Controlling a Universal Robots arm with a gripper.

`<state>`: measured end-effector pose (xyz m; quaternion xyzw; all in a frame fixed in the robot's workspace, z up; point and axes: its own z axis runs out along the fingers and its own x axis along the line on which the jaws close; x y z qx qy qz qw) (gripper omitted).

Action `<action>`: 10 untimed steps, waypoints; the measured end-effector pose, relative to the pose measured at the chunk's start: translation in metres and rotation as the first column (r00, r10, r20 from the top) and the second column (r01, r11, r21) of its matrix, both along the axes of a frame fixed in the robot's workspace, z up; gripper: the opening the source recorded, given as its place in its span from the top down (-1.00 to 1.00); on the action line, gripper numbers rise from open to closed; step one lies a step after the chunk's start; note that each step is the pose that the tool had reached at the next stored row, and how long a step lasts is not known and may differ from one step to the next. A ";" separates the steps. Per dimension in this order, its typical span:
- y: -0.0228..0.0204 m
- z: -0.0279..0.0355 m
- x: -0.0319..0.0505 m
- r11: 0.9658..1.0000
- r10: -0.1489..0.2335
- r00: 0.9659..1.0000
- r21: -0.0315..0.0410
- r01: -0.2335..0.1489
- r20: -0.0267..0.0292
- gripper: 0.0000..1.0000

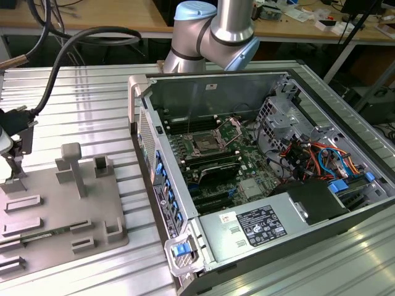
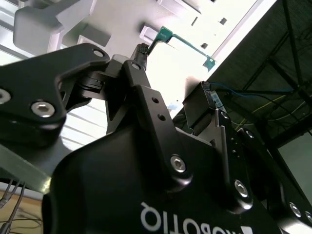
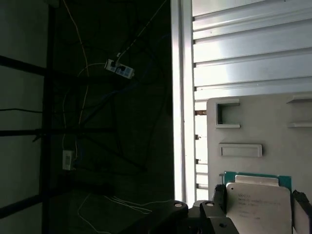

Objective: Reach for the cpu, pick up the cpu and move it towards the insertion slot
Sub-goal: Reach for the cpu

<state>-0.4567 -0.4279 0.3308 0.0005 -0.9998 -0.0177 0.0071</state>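
Above the grey tray (image 3: 253,122), the cpu (image 3: 258,209) is pinched between the fingers (image 3: 218,197).

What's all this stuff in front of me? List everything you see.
table: one, ribbed silver metal, under everything
computer case: one, grey, open, on the exterior view's right
insertion slot: one, shiny frame with a dark centre, on the green board inside the case
loose cables: several, red, blue and orange, inside the case
tray: one, grey with raised holders, on the exterior view's left
cpu: one, silvery top, in the hand, above the tray
robot arm: one, silver and pale blue, behind the case
hand: one, black, over the tray
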 end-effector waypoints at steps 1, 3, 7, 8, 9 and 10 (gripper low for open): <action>0.0000 0.0019 0.0001 1.000 0.000 1.000 0.000 0.000 0.000 -0.09; 0.0001 0.0080 0.0003 1.000 0.000 1.000 0.000 0.000 0.000 -0.09; 0.0004 0.0284 0.0002 1.000 0.000 1.000 0.000 0.000 0.000 -0.09; 0.0006 0.0322 0.0002 1.000 0.000 1.000 0.000 0.000 0.000 -0.09; 0.0006 0.0356 0.0002 1.000 0.000 1.000 0.000 0.000 0.000 -0.09; 0.0007 0.0374 0.0002 1.000 0.000 1.000 0.000 0.000 0.000 -0.09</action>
